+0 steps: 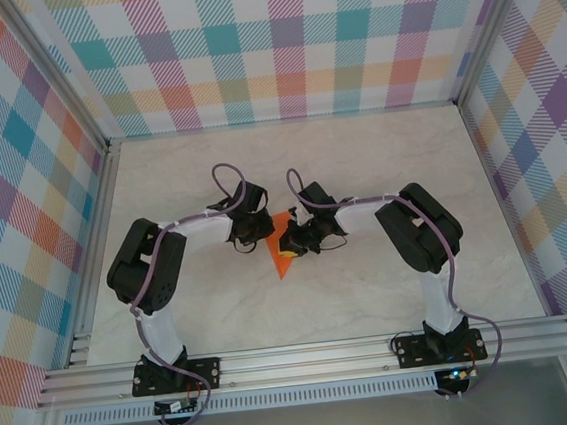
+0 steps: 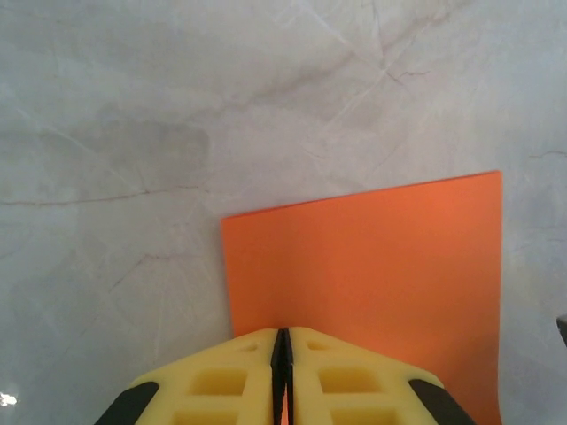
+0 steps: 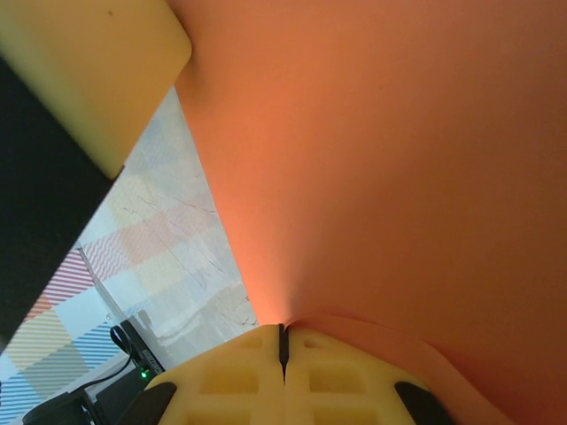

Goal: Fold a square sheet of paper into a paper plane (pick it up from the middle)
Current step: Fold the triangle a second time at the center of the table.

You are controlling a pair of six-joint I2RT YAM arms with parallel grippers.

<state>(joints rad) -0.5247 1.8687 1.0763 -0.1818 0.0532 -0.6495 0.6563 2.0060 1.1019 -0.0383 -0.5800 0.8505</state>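
The orange sheet of paper (image 1: 284, 261) rests between the two arms on the middle of the counter (image 1: 389, 162). From above it reads as a narrow wedge, long axis running near to far, tip pointing toward the arm bases. The left claw (image 2: 281, 341) is clenched on one edge; the right claw (image 3: 283, 336) is clamped on the sheet too.

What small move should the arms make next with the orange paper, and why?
Probably press the orange paper flat against the table. The left gripper and right gripper are both pinched shut on it, and it bows near the right one, so a clean crease likely needs a firm surface.
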